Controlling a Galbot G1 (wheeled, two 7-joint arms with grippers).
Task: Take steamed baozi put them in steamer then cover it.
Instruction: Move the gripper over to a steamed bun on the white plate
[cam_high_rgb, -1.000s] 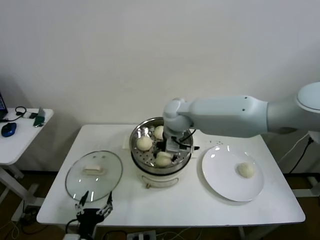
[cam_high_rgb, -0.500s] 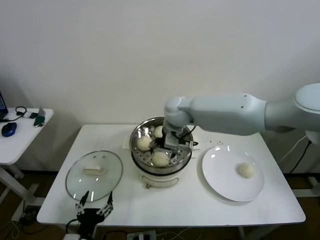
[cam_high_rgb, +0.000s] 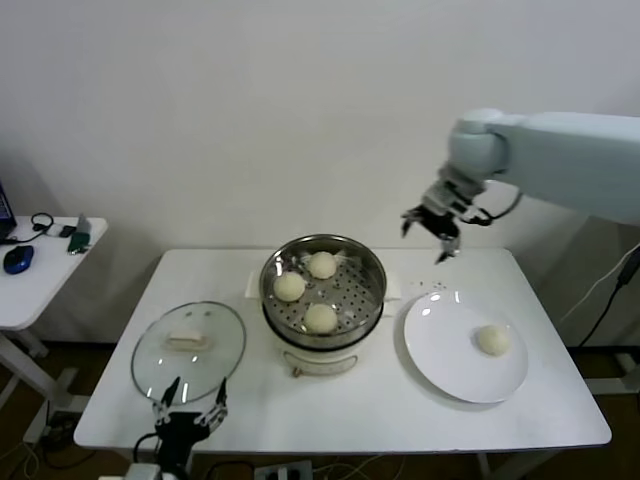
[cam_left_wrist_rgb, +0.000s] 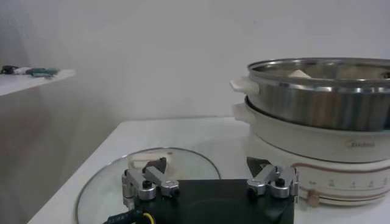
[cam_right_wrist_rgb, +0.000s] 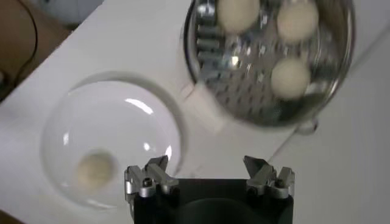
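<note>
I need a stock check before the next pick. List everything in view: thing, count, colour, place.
baozi in steamer: three, cream-white, on the perforated tray.
baozi on plate: one, cream-white, right of plate centre.
steamer: one, shiny steel on cream-white base, table centre.
cover: one, clear glass with cream-white handle, flat on the table left of the steamer.
plate: one, white, right of the steamer.
table: one, white.
side table: one, white, far left, holding small items.
left gripper: fingers open, at the near table edge by the cover.
right gripper: fingers open, raised above the table behind the plate.
</note>
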